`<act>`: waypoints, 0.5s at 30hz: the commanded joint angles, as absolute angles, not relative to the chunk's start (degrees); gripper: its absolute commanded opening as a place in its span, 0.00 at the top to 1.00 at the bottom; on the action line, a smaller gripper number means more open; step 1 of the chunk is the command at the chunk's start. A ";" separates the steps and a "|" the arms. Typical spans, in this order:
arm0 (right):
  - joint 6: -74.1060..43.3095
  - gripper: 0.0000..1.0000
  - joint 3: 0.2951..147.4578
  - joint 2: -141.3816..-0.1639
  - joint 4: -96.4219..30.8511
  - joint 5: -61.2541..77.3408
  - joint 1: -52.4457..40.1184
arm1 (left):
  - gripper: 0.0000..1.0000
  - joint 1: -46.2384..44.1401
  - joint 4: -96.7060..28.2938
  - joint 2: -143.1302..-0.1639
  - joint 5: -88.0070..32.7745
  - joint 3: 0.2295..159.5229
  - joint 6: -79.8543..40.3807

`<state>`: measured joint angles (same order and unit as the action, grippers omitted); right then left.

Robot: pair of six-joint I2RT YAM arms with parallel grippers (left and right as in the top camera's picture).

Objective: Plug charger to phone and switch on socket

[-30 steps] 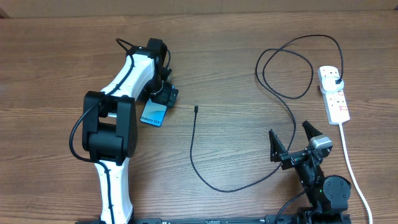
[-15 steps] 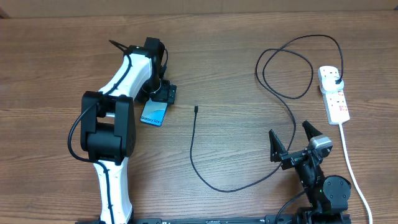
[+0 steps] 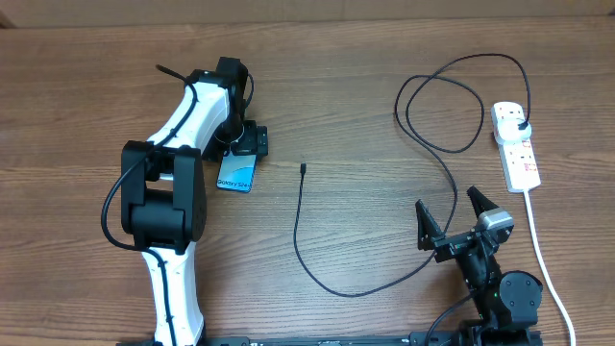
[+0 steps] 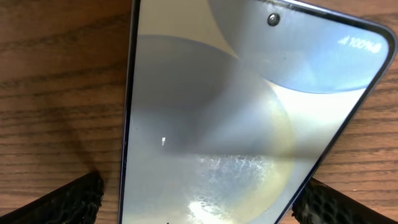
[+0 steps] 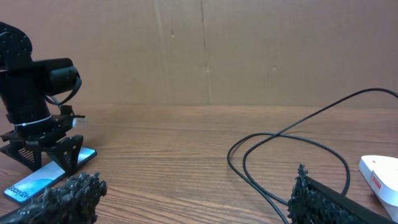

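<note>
The phone [image 3: 236,176] lies flat on the table with its light-blue screen up, and it fills the left wrist view [image 4: 236,112]. My left gripper [image 3: 248,144] stands over its far end, a finger on each long side, wide open. The charger, a thin black cable [image 3: 298,240], loops across the table. Its connector tip [image 3: 303,169] lies loose to the right of the phone, and its plug [image 3: 520,126] sits in the socket, a white power strip [image 3: 519,154]. My right gripper [image 3: 446,200] is open and empty near the front edge, by the cable.
The power strip's thick white cord [image 3: 543,250] runs down the right side, past my right arm. The right wrist view shows the cable loops [image 5: 280,134], the strip's end [image 5: 379,171], the phone [image 5: 37,180] and a brown wall behind.
My left gripper has turned counter-clockwise and shifted slightly left. The phone has turned with it, from tilted to nearly upright in the overhead view. The right arm has not moved.
</note>
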<state>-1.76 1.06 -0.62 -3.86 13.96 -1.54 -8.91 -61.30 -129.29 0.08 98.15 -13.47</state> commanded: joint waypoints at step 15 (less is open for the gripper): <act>-2.15 0.00 0.45 -0.16 -3.51 13.30 -1.83 | 0.06 -8.01 -61.30 -135.33 -4.49 94.87 7.11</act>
<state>-1.74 1.06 -0.62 -3.88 13.93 -1.54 -8.73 -63.26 -129.29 0.69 97.97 1.76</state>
